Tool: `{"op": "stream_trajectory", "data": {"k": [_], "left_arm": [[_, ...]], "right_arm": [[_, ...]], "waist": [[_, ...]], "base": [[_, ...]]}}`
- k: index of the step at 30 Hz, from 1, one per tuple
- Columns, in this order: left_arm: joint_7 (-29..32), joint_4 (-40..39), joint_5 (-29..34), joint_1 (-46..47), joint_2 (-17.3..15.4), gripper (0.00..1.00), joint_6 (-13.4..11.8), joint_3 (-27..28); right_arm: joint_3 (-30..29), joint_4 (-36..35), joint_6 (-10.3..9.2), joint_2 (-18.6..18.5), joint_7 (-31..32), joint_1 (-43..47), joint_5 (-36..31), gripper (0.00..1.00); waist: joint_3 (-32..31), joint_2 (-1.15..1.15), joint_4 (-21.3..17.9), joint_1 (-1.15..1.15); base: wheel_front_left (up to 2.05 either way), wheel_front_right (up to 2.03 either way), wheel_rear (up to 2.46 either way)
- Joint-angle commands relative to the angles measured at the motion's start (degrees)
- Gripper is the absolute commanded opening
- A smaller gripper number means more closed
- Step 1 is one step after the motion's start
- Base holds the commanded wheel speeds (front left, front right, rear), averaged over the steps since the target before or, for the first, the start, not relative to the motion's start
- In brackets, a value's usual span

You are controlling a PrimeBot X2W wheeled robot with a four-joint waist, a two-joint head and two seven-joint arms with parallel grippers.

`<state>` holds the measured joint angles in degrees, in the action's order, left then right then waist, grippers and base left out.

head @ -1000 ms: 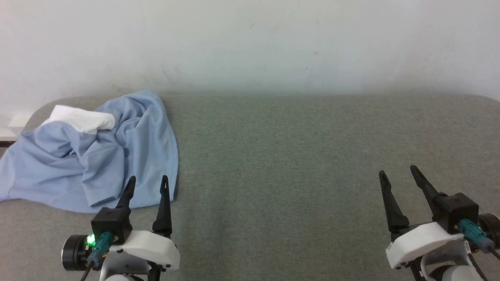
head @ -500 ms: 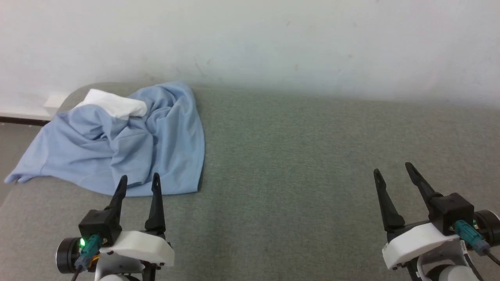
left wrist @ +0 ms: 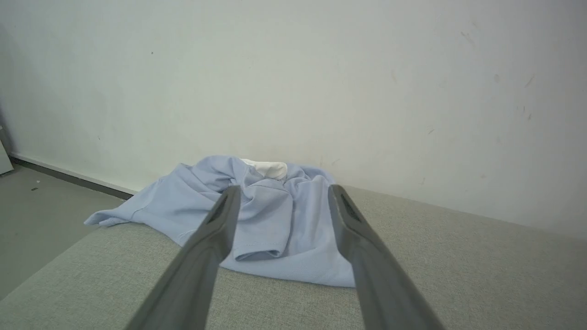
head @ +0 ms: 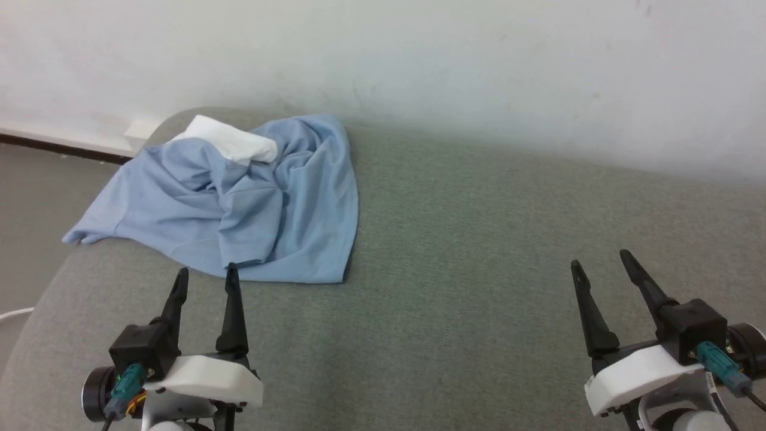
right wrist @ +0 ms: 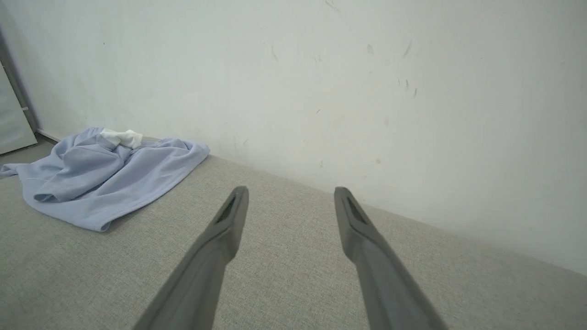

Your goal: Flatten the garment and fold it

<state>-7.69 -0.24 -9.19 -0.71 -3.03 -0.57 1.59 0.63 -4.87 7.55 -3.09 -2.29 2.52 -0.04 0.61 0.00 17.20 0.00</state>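
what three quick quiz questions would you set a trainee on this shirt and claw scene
1. True or false: the left claw is shut on the garment.
2. Where on the grey surface does the garment lie? A: far left corner. B: middle. C: beside the right claw.
3. Fill in: the right claw stands ___, holding nothing, like the left claw.

Key: 1 false; 2 A; 3 open.
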Motion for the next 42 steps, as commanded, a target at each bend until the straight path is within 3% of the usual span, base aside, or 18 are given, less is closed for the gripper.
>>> {"op": "stream_trajectory", "data": {"k": [1,10,21,28,42], "left_arm": [[-0.6,0.2,-0.5,0.7,0.1,1.00,0.1,0.3],[-1.7,0.1,-1.7,3.2,0.1,1.00,0.3,1.1],[-3.0,1.7,-3.5,19.3,-0.4,1.00,2.6,5.9],[-0.8,11.5,-4.3,34.1,-7.9,1.00,5.1,5.7],[17.4,38.4,-12.9,50.7,-18.1,1.00,6.9,6.4]], "right_arm": [[0.1,-0.5,-0.04,0.1,-0.4,0.5,0.0,1.00],[0.4,-1.9,-0.04,0.1,-0.1,0.2,-0.3,1.00],[2.2,-6.9,-0.05,-1.0,2.4,-4.3,-2.6,1.00],[3.3,-9.0,-0.05,-3.0,3.3,-7.6,-1.9,1.00],[3.0,-8.9,-0.06,-3.9,2.1,-12.2,-0.7,1.00]], "waist": [[0.1,0.00,1.4,0.00],[1.8,0.00,3.4,0.00],[11.7,0.00,-0.5,0.00],[19.3,0.00,-4.2,0.00],[28.7,0.00,-8.9,0.00]], "base": [[0.00,0.00,0.00],[0.00,0.00,0.00],[0.00,0.00,0.00],[0.00,0.00,0.00],[0.00,0.00,0.00]]}}
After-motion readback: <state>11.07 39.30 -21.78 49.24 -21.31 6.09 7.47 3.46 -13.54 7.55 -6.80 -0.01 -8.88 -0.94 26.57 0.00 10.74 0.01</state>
